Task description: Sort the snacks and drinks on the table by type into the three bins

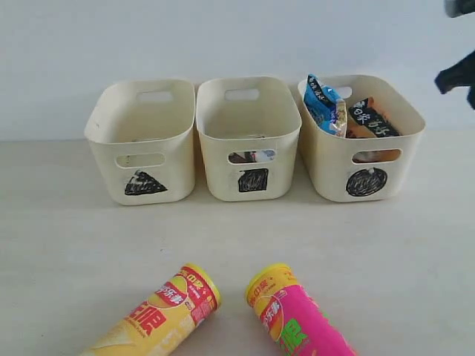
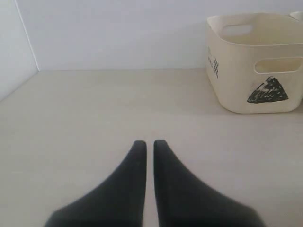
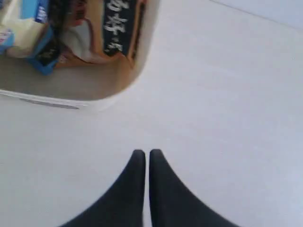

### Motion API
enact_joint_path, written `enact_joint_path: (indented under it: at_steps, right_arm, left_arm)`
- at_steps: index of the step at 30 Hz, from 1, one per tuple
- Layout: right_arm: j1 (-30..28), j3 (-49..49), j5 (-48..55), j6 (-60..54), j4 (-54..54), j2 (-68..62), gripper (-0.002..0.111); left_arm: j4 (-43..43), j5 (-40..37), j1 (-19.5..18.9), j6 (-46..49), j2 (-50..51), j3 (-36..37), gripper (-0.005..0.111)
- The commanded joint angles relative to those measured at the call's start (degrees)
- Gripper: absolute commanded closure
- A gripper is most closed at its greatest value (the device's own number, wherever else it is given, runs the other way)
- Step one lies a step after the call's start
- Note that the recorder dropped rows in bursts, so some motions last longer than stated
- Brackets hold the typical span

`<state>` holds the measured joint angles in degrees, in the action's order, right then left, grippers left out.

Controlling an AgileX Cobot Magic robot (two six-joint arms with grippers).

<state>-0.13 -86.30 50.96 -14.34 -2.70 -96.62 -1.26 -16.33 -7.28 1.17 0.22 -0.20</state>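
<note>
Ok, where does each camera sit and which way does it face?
Exterior: in front, raised, facing the triangle bin, square bin and circle bin; right arm shows upper right.
Left wrist: low over table, past the shut left gripper toward the triangle bin.
Right wrist: looks down past the shut right gripper into the circle bin.
Shared: each wrist's bin also shows in the exterior.

Exterior frontal, elevated; left wrist shares triangle bin (image 2: pixel 236 82)

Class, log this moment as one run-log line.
left gripper: shut, empty | right gripper: shut, empty | circle bin: blue packet, orange packet | table: yellow-red tube, pink tube lying
</note>
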Motion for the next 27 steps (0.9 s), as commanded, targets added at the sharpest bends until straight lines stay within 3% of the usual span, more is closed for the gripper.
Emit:
enact_joint_path:
  at_steps: [1,11,21,27]
  right_arm:
    - [-4.59,8.1,-5.52,0.43,2.33,7.42,0.108]
    - [-5.56,26.37,-22.15,3.33,2.7,24.26,0.108]
    - [-5.56,47.37,-35.53,4.22,6.5,55.92,0.108]
    - [-5.56,53.68,-37.69,5.05,6.71,69.86,0.108]
  left_arm:
    - [0.25,0.07,-0.11,-0.35,-0.22,0.2,0.102]
    - [0.25,0.45,-0.11,-0.35,-0.22,0.2,0.102]
    - [0.2,0.43,-0.11,1.16,-0.22,0.2,0.102]
    - [0.2,0.43,-0.11,1.16,-0.22,0.2,0.102]
